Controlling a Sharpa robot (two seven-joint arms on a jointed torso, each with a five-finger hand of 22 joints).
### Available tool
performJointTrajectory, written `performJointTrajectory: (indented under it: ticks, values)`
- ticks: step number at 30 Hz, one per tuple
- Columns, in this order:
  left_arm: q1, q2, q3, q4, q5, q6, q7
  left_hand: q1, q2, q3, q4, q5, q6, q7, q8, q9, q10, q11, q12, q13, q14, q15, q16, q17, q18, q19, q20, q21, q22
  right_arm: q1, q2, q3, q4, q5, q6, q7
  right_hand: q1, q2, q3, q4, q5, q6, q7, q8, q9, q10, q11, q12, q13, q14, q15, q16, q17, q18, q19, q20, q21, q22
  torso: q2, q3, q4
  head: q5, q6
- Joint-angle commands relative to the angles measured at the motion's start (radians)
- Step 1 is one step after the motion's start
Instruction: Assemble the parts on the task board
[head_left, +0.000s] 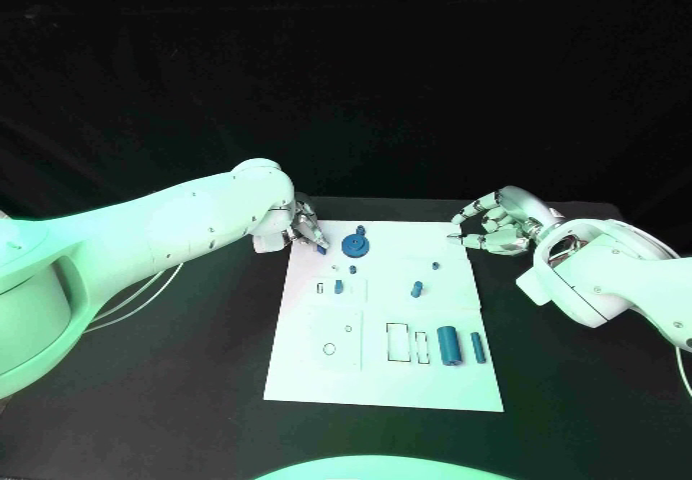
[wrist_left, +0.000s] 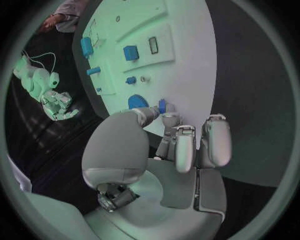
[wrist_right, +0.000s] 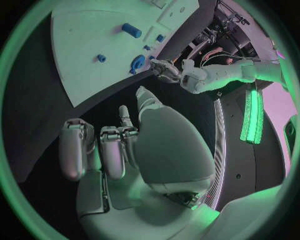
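White smooth arms (head_left: 159, 225); silver hands, jointed fingers (wrist_left: 185, 147).

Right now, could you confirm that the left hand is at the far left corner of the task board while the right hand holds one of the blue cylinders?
Not quite. The right hand holds nothing; the head view shows it off the task board's far right corner. The blue cylinders lie on the board. The left hand is at the far left corner, as you said.
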Motion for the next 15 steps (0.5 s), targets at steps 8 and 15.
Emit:
performJointTrajectory:
  ticks: [8,15]
  values:
    - [0.0,-0.084,0.006,0.121,0.08,-0.06,0.011,-0.01,-0.007,0.153,-0.117,0.004,-0.004,-0.005,0.027,0.05,0.022,-0.001,0.014,0.013,0.104,-0.007,0.012,0.263,0.006,0.019,0.0,0.012,0.019,0.0,-0.004,0.0,0.001,-0.01,0.008,0.008,-0.008,0.001,0.007,-0.002,0.007,-0.004,-0.002,0.007,-0.001,0.065,-0.006,-0.001,0.223,0.092,-0.005,-0.007,0.216,0.011,0.015,-0.008,-0.003,0.122,-0.002,0.0012,0.0037,0.003,-0.003]
    - [0.001,-0.181,0.009,0.258,0.101,-0.107,0.014,-0.026,-0.018,0.185,-0.135,0.004,0.001,-0.008,0.035,0.056,0.035,-0.004,0.018,0.018,0.104,-0.01,0.012,0.263,0.002,0.032,-0.002,0.021,0.037,0.0,-0.008,0.0,0.002,-0.01,0.007,0.008,-0.008,0.001,0.007,-0.002,0.007,-0.004,-0.002,0.008,-0.001,0.065,-0.006,-0.002,0.222,0.092,-0.005,-0.007,0.215,0.011,0.015,-0.008,-0.003,0.123,-0.004,0.0013,0.0047,0.006,-0.003]
